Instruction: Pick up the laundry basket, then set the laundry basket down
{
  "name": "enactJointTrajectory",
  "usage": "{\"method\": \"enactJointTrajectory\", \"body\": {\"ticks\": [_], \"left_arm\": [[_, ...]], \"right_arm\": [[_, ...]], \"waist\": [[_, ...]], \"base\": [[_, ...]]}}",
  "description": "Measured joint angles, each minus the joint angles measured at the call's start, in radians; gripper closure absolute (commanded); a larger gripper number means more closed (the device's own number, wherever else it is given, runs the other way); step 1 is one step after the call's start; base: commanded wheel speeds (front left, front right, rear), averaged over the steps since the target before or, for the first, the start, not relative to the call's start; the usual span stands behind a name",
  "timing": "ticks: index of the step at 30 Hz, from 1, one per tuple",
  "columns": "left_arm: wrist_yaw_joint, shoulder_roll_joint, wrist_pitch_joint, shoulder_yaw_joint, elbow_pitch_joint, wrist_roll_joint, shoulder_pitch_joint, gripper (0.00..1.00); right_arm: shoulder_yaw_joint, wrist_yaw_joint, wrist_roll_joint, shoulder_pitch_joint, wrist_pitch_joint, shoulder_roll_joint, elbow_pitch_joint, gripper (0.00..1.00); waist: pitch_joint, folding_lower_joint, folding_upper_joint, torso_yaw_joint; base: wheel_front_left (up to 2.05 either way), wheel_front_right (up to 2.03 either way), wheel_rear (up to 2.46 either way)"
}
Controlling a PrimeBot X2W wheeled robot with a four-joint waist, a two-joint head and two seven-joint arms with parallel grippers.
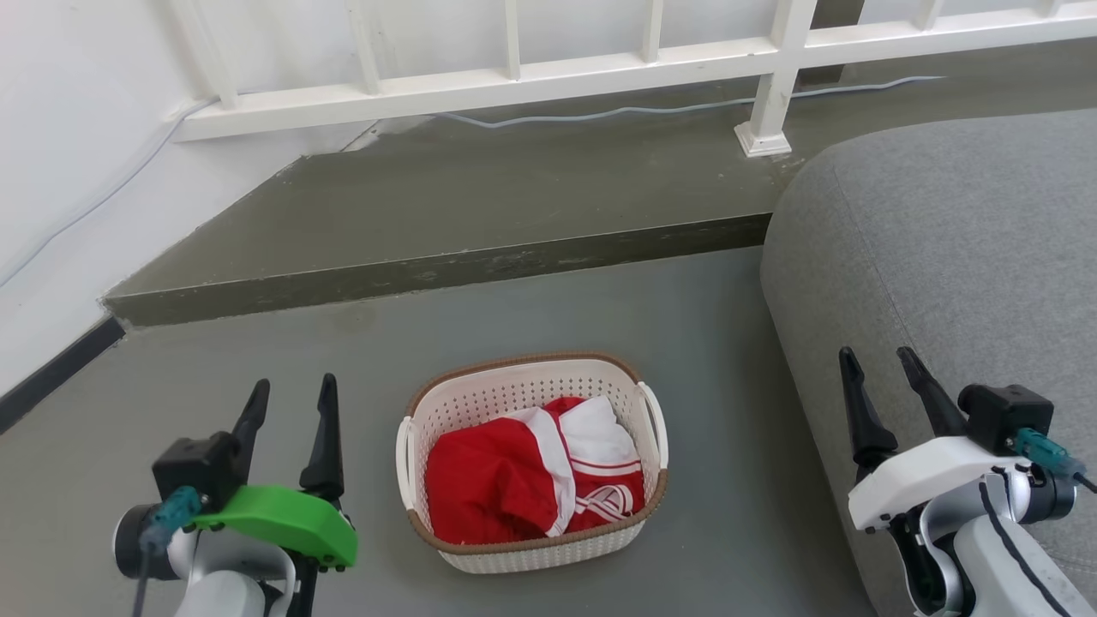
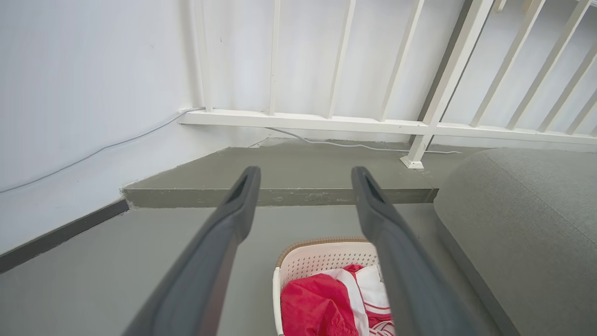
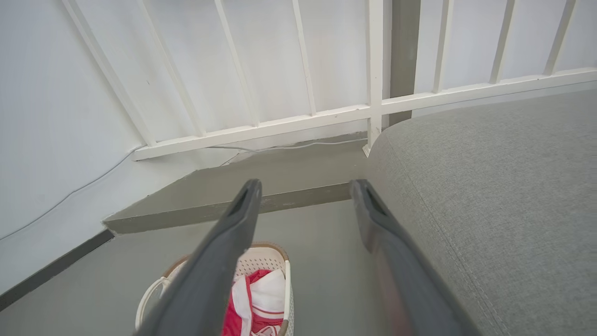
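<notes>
On floor, head view: basket point(image 1: 514, 398) upright, between both pincers, touched by neither; red-and-white clothes point(image 1: 488, 480) inside.
Left pincer point(image 1: 293, 383): lower left, fingers apart, empty, beside basket.
Right pincer point(image 1: 876, 353): lower right, fingers apart, empty, over edge of grey sofa point(image 1: 943, 257).
Left wrist view: fingers spread wide; basket point(image 2: 322, 259) below, partly behind the right-hand finger; step point(image 2: 298, 168) and white railing point(image 2: 303, 122) beyond.
Right wrist view: fingers spread wide; basket point(image 3: 261, 259) low, partly behind the left-hand finger; sofa at right.

One cream-white perforated plastic laundry basket point(image 1: 531, 557), one red-and-white cloth bundle point(image 1: 497, 480), one grey fabric sofa point(image 1: 943, 257), one white slatted railing point(image 1: 480, 84), two dark-fingered tools: left tool point(image 1: 294, 384), right tool point(image 1: 875, 353).
</notes>
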Motion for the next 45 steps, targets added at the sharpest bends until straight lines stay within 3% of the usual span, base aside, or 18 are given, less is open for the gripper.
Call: {"method": "enactJointTrajectory", "body": {"ticks": [15,45], "left_arm": [[0.028,-0.002,-0.042,-0.028,0.028,0.142,0.011,0.0],[0.031,-0.027,-0.046,-0.016,0.076,0.134,0.023,0.0]], "right_arm": [[0.035,-0.031,-0.151,0.0,-0.043,-0.01,0.019,0.0],[0.027,-0.035,-0.165,0.0,-0.045,-0.004,0.05,0.0]], "waist": [[-0.005,0.0,0.0,0.002],[-0.003,-0.0001,0.0,0.012]], "base": [[0.0,0.0,0.0],[0.0,0.0,0.0]]}}
